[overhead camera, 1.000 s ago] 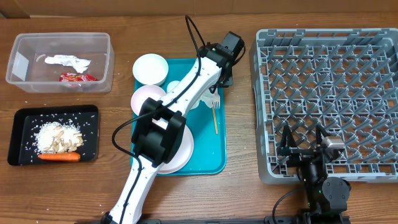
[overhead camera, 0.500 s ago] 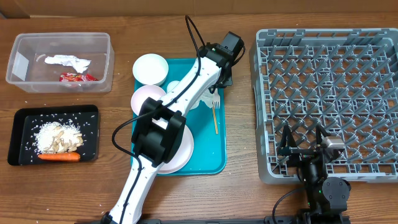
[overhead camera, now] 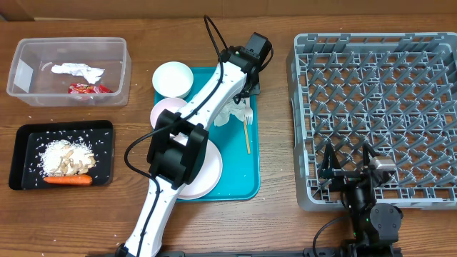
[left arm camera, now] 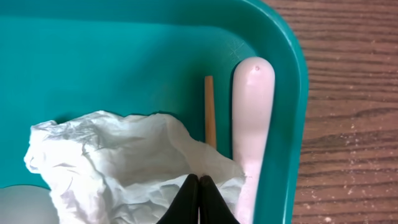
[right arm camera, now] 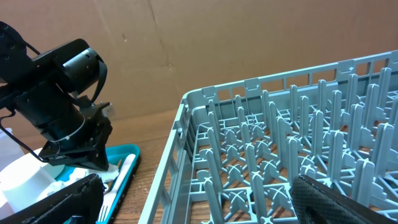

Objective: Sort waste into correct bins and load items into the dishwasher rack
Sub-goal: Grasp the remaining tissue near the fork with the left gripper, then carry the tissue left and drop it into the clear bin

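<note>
My left gripper (overhead camera: 246, 87) hangs over the far right corner of the teal tray (overhead camera: 239, 175). In the left wrist view its black fingers (left arm camera: 199, 190) are shut on the edge of a crumpled white napkin (left arm camera: 118, 158). To the right of the napkin lie a thin wooden stick (left arm camera: 209, 112) and the white fork (left arm camera: 252, 118). My right gripper (right arm camera: 205, 208) stands open over the near edge of the grey dishwasher rack (overhead camera: 300, 143), holding nothing. A white bowl (overhead camera: 173, 78), a second bowl (overhead camera: 166, 111) and the plate (overhead camera: 207, 171) sit on the tray.
At far left, the clear tub (overhead camera: 28, 57) holds a napkin (overhead camera: 78, 70) and a red wrapper (overhead camera: 89, 88). Below it, the black tray (overhead camera: 14, 157) holds beige scraps (overhead camera: 66, 157) and a carrot (overhead camera: 68, 180). The left arm crosses the teal tray.
The left gripper's fingers have closed onto the napkin, and the wrist has shifted slightly to the left. The right arm has not moved.
</note>
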Motion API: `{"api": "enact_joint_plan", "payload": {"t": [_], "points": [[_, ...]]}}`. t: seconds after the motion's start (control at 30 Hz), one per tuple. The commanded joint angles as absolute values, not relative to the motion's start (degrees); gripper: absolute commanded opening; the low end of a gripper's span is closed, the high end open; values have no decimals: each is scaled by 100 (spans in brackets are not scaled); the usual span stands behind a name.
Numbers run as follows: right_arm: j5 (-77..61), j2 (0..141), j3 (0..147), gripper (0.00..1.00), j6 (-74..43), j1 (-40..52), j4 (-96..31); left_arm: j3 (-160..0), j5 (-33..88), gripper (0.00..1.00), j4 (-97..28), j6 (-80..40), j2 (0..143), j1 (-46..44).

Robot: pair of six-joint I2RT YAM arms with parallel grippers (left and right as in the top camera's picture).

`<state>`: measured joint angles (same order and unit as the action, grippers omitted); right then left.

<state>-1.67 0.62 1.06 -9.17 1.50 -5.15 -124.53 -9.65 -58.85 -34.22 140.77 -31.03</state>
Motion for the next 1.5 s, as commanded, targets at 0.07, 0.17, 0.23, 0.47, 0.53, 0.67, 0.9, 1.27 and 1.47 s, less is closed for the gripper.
{"api": "enact_joint_plan", "payload": {"t": [0.07, 0.17, 0.23, 0.47, 0.53, 0.67, 0.9, 1.27, 1.47], "points": [[-154, 19, 47, 100, -895, 126, -471, -12947, -1039, 4, -6300, -3218, 13644, -3124], [-154, 19, 47, 100, -893, 126, -471, -13091, -884, 4, -6390, -3234, 13185, -3131], [-154, 19, 47, 100, -893, 126, -471, -13104, -871, 4, -6383, -3234, 12884, -3131], [-154, 19, 47, 100, -895, 126, -471, -13104, -1164, 4, -6169, -3232, 11778, -2923], [-154, 19, 47, 100, -893, 126, -471, -13104, -1487, 4, -6167, -3232, 11524, -2722], [-154, 19, 47, 100, -895, 126, -471, -13104, -1739, 4, -6204, -3232, 11168, -2095], [-154, 19, 47, 100, -893, 126, -471, -13087, -1728, 4, -6261, -3304, 11216, -228], [-154, 19, 47, 100, -893, 126, -471, -13047, -1538, 62, -6624, -3341, 11992, 1385], [-154, 19, 47, 100, -895, 126, -471, -13080, -1531, 100, -6855, -3343, 11955, 1457]]}}
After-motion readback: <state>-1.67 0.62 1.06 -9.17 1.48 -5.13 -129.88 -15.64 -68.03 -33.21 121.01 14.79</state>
